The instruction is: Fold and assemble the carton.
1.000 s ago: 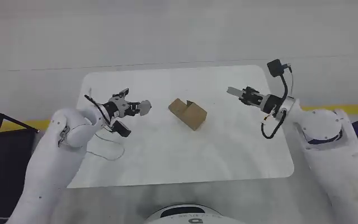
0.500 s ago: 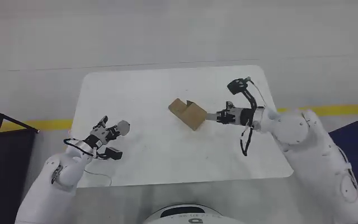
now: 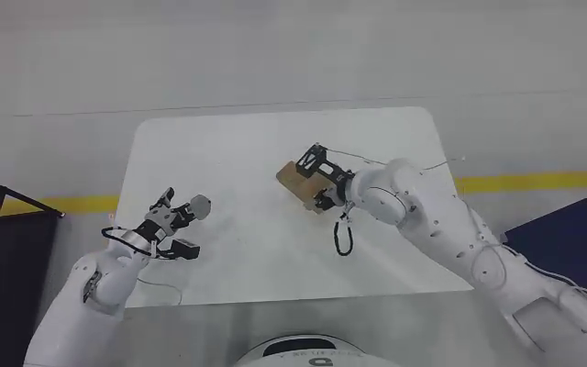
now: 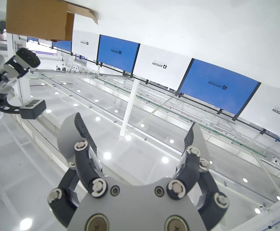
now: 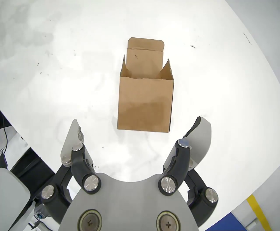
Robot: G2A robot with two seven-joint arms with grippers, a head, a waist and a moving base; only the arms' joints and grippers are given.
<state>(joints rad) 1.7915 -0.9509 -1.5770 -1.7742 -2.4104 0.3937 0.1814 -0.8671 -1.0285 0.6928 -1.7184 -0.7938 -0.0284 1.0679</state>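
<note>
A small brown carton [image 3: 293, 174] lies on its side in the middle of the white table [image 3: 257, 275]. In the right wrist view the carton [image 5: 145, 96] has its closed end toward me and its open end, with flaps standing out, facing away. My right gripper [image 5: 138, 123] is open, its fingertips on either side of the closed end, holding nothing. From above, the right gripper [image 3: 318, 182] overlaps the carton's right part. My left gripper [image 3: 194, 227] hangs open and empty near the table's front left, held about level, far from the carton [image 4: 39, 19].
A black cable loop [image 3: 341, 240] hangs from the right arm over the table. A yellow floor stripe [image 3: 523, 178] runs past the table's right edge, and a dark stand [image 3: 18, 229] sits off the left edge. Bare tabletop [image 5: 65, 65] surrounds the carton.
The right arm swung in from the table's right side to the carton. The left arm drew back from the middle left toward the front left, then stayed put. The carton has not moved.
</note>
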